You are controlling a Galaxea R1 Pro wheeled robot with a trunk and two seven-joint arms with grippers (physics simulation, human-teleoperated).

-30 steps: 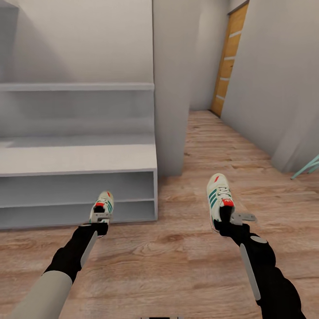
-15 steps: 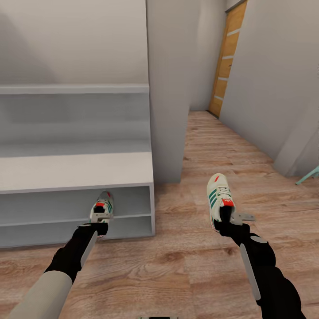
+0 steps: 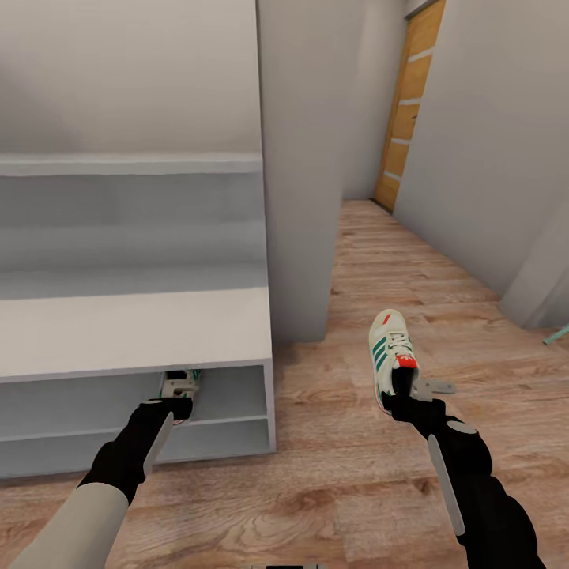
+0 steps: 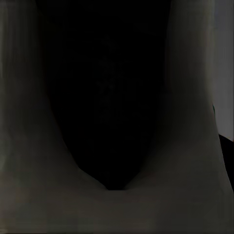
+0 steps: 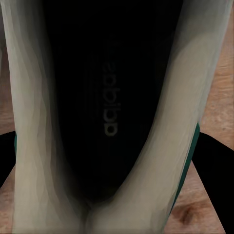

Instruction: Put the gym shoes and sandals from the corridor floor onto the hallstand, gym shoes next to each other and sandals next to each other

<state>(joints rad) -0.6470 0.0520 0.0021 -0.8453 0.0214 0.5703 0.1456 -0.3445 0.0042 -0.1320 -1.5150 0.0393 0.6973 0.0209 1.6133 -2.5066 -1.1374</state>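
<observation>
Each of my grippers holds one cream-white gym shoe by its heel. My left gripper is shut on a gym shoe whose toe is hidden behind the front edge of the hallstand's flat top, level with the upper open shelf. My right gripper is shut on the other gym shoe, held above the corridor floor to the right of the rack. The left wrist view looks into the dark opening of its gym shoe; the right wrist view does the same with its gym shoe. The sandals are out of view.
A grey wall pillar stands directly against the hallstand's right end. The corridor runs on past it to a wooden door at the back. A teal object pokes in at the right edge. A raised white shelf sits behind the rack top.
The camera has moved toward the hallstand, which now sits lower and larger in view. The left shoe's toe has slipped behind the top's front edge. Both arms keep their pose and grip.
</observation>
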